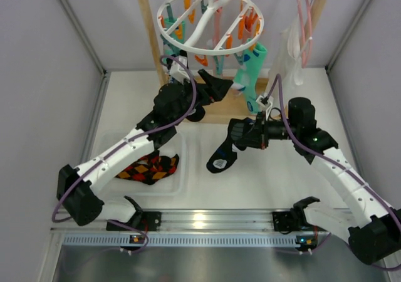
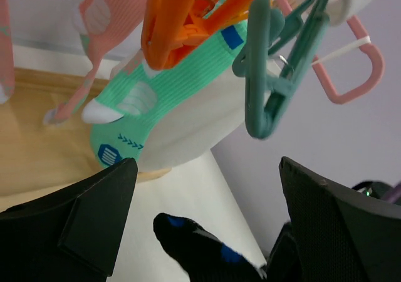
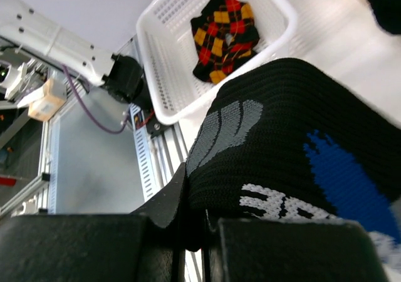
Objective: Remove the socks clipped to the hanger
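While black knitted sock with blue and grey patches (image 3: 294, 138) is clamped between closed fingers of right gripper (image 3: 200, 232), drooping from them, clear of pegs, release is best made only above white perforated plastic basket (image 3: 156, 75). Fingers of left gripper (image 2: 207, 169) spread wide, nothing held; teal-green ribbed sock (image 2: 169, 100) pinched above them by glossy orange plastic peg (image 2: 182, 25) on white round plastic hanger (image 1: 202, 30). Cuff to be gripped close under peg, pulled straight down. Knit soft, stretchy; pegs hard, sprung.
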### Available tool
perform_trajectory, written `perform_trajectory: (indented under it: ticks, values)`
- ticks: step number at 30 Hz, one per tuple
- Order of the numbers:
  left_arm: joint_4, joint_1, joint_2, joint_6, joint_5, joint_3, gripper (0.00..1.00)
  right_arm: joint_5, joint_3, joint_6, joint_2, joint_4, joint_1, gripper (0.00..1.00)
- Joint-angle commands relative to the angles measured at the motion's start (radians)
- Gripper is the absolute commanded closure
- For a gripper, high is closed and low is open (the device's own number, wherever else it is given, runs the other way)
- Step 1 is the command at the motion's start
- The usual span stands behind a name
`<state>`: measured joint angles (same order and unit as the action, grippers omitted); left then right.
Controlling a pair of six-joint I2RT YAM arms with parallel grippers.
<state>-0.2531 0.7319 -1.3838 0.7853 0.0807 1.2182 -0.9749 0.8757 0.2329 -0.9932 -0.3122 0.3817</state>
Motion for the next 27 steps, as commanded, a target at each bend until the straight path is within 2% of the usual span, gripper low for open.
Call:
perform_trajectory:
  ticks: [1, 2, 9, 15, 18, 22, 27]
  values:
    - [0.075, 0.000, 0.124, 0.002, -0.021, -0.045, 0.01, 0.059, 0.100, 0.046, -0.031, 0.107, 0.000, 1.00]
    - [0.112, 0.003, 0.173, -0.001, -0.016, -0.063, 0.01, 0.073, 0.120, 0.057, -0.053, 0.113, 0.003, 1.00]
    - [0.653, 0.004, 0.372, -0.104, 0.138, -0.020, 0.01, 0.185, 0.221, 0.071, -0.182, 0.139, 0.121, 1.00]
    - [0.880, 0.004, 0.518, -0.161, 0.355, 0.070, 0.01, 0.297, 0.342, 0.111, -0.343, 0.228, 0.328, 1.00]
    - [1.000, 0.003, 0.502, -0.181, 0.473, 0.169, 0.01, 0.331, 0.414, 0.137, -0.445, 0.301, 0.466, 1.00]
    - [1.187, 0.003, 0.439, -0.159, 0.623, 0.288, 0.01, 0.384, 0.555, 0.160, -0.631, 0.357, 0.580, 1.00]
    - [1.252, 0.003, 0.440, -0.106, 0.706, 0.339, 0.01, 0.409, 0.655, 0.209, -0.801, 0.427, 0.669, 0.98]
